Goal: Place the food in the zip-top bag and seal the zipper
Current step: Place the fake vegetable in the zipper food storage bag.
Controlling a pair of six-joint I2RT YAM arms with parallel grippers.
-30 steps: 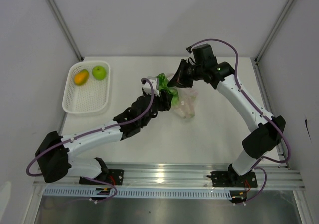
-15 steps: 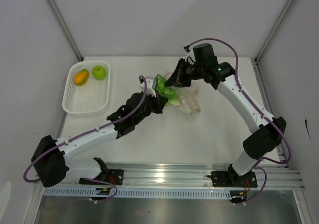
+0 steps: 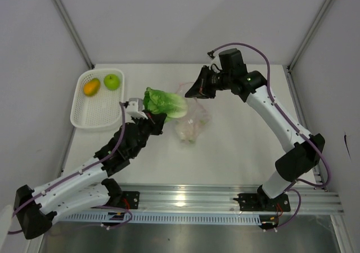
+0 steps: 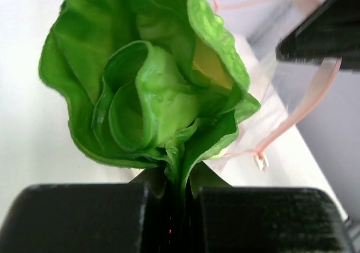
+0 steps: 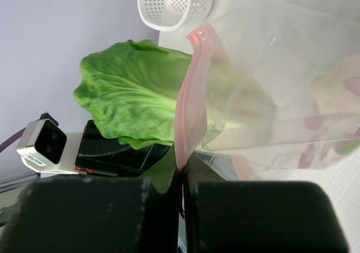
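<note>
Above the surface (image 3: 242,152), the bag (image 3: 191,125) hangs from the right hand (image 3: 194,90), which is clamped on its zipper (image 5: 188,90), while the cabbage (image 3: 165,103), pinched at its outer leaves by the left hand (image 4: 179,194), sits just left of the mouth with its long axis and stem end pointing bagward.

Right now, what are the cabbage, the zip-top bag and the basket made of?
The cabbage looks like soft moulded plastic or rubber: glossy, ruffled leaves. The zip-top bag is thin clear film, crinkled and see-through. The basket seems rigid white plastic with perforated mesh walls.
</note>
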